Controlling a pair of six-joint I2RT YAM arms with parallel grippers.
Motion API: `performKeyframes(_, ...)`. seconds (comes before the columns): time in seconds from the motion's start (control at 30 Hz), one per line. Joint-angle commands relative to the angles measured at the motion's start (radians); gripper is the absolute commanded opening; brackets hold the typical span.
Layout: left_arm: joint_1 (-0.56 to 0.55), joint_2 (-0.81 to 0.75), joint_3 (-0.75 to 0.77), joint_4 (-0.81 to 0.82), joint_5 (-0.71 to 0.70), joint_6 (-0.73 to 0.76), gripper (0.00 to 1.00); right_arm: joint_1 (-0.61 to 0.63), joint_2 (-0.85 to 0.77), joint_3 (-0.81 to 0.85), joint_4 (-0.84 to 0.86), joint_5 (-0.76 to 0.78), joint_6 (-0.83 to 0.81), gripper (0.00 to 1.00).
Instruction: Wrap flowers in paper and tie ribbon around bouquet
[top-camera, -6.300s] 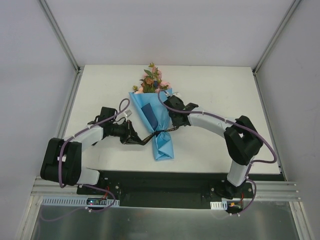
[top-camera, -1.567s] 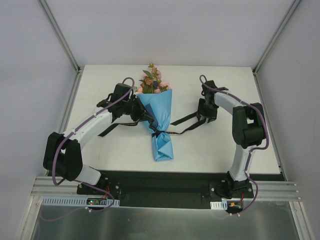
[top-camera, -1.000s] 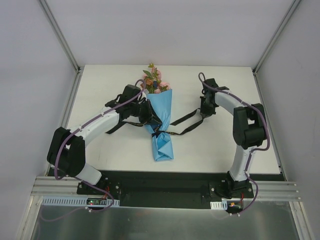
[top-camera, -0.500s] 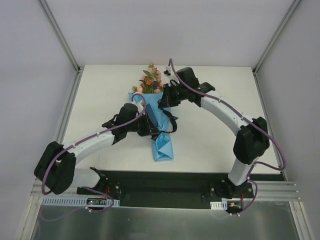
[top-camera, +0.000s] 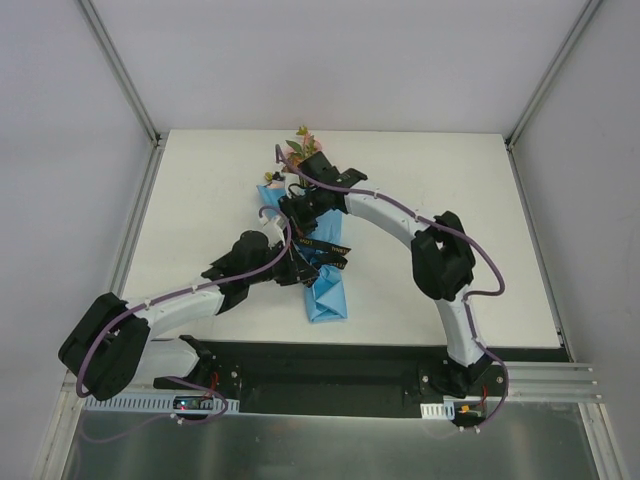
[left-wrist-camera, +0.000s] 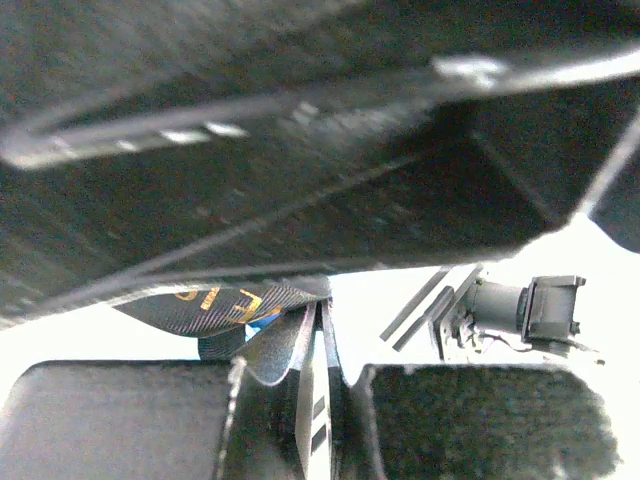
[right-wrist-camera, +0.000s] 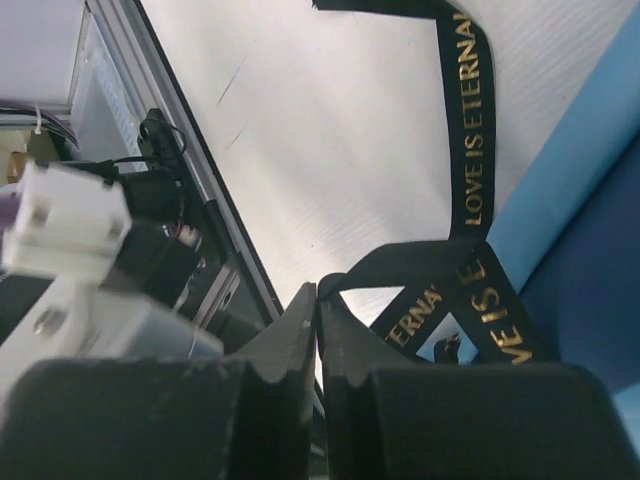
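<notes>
Over the bouquet (top-camera: 326, 296), right arm (top-camera: 385, 212) apparently hides ribbon (right-wrist-camera: 470, 150).

- To the right of the right arm (top-camera: 400, 215), the bench (top-camera: 510, 200) lies open from far edge to near.
- The far-left corner is open too.
- Over the bouquet (top-camera: 326, 295), the left pincer (top-camera: 303, 270) and right pincer (top-camera: 303, 220) crowd close, with the ribbon (top-camera: 328, 245) looped between them.
- The left arm (top-camera: 180, 300) bars the near-left approach.
- Walls (top-camera: 60, 150) close three sides.

We see two arms built of white tubular links (top-camera: 175, 305) and bulky black joints (top-camera: 440, 262). Purple cables (top-camera: 493, 265) loop along them. A black base plate (top-camera: 330, 365) anchors both, and the right gripper (right-wrist-camera: 318, 292) has matte black fingers (right-wrist-camera: 265, 400).
</notes>
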Motion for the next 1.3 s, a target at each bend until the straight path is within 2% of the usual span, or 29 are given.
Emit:
performKeyframes(0.0, -0.022, -0.029, -0.028, 0.122, -0.014, 0.017, 0.03, 0.029, 0.068, 0.143, -0.131, -0.022, -0.118, 0.08)
performKeyframes(0.3, -0.036, -0.037, -0.061, 0.146, -0.013, 0.011, 0.04, 0.056, 0.2, 0.318, -0.348, 0.011, -0.287, 0.11)
performKeyframes(0.37, -0.039, -0.044, -0.072, 0.148, -0.019, 0.007, 0.04, 0.049, 0.159, 0.253, -0.301, 0.054, -0.272, 0.1)
performKeyframes(0.4, -0.04, -0.053, -0.081, 0.148, -0.024, 0.005, 0.04, 0.046, 0.101, 0.201, -0.18, 0.051, -0.243, 0.11)
performKeyframes(0.43, -0.04, -0.06, -0.086, 0.148, -0.027, 0.004, 0.04, 0.044, 0.078, 0.144, -0.14, 0.042, -0.215, 0.13)
performKeyframes(0.47, -0.042, -0.066, -0.09, 0.148, -0.031, 0.003, 0.04, 0.047, 0.068, 0.148, -0.126, 0.019, -0.199, 0.32)
performKeyframes(0.5, -0.04, -0.072, -0.095, 0.145, -0.04, 0.002, 0.04, 0.047, 0.076, 0.165, -0.159, 0.021, -0.196, 0.39)
performKeyframes(0.57, -0.04, -0.083, -0.094, 0.127, -0.048, -0.004, 0.04, 0.037, 0.091, 0.251, -0.22, 0.036, -0.154, 0.44)
performKeyframes(0.63, -0.04, -0.087, -0.092, 0.125, -0.047, -0.019, 0.04, 0.0, 0.046, 0.239, -0.244, 0.034, -0.107, 0.47)
performKeyframes(0.67, -0.042, -0.087, -0.092, 0.124, -0.045, -0.024, 0.04, -0.014, 0.006, 0.146, -0.218, 0.056, -0.034, 0.5)
performKeyframes(0.7, -0.04, -0.09, -0.086, 0.12, -0.045, -0.036, 0.04, -0.025, -0.036, 0.094, -0.138, 0.059, -0.006, 0.52)
performKeyframes(0.77, -0.042, -0.089, -0.081, 0.119, -0.044, -0.042, 0.04, -0.063, -0.14, -0.012, -0.112, 0.074, 0.009, 0.55)
performKeyframes(0.97, -0.04, -0.063, -0.028, 0.09, -0.019, -0.049, 0.03, -0.235, -0.335, -0.299, 0.041, 0.142, 0.132, 0.59)
performKeyframes(1.0, -0.042, -0.058, -0.026, 0.085, -0.018, -0.052, 0.03, -0.262, -0.347, -0.415, 0.087, 0.128, 0.178, 0.59)
performKeyframes(1.1, -0.04, -0.055, -0.014, 0.081, -0.019, -0.052, 0.03, -0.332, -0.349, -0.54, 0.224, 0.1, 0.209, 0.61)
performKeyframes(1.27, -0.039, -0.034, 0.018, 0.048, -0.005, -0.055, 0.02, -0.362, -0.263, -0.536, 0.266, 0.048, 0.131, 0.6)
